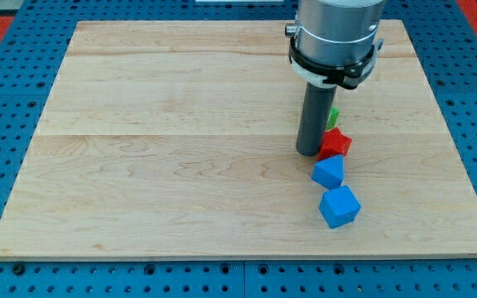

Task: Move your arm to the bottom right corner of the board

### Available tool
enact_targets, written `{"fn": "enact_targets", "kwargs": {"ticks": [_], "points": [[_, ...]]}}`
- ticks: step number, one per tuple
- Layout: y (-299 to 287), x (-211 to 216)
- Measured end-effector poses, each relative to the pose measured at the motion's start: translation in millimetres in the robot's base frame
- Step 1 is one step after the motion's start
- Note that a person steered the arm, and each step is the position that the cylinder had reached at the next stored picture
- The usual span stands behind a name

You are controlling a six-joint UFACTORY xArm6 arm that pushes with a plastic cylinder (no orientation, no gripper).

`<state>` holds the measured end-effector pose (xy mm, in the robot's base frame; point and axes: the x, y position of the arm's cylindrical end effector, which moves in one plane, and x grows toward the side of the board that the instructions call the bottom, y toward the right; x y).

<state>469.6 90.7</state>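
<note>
- Standing on the wooden board right of centre, my tip touching or just beside the red block.
- No pincer on this rod, so nothing grasped.
- Hidden mostly behind the rod: green block.
- Below the red: two blue blocks.
- Bottom right corner well apart from the tip.

Pale wooden board lies flat on the blue pegboard bench. On it, right of centre, a red block; at its 7 o'clock a blue block; a blue cube at 5 o'clock of that; a green block peeks at red's 12.
</note>
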Motion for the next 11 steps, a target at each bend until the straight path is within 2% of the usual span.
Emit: {"fn": "enact_targets", "kwargs": {"ticks": [1, 2, 3, 4, 5, 6, 7, 9, 10, 11], "points": [[-11, 0], [-69, -8], [-102, -22], [-82, -24], [-117, 19], [-105, 116], [-23, 148], [143, 148], [182, 147], [203, 122]]}}
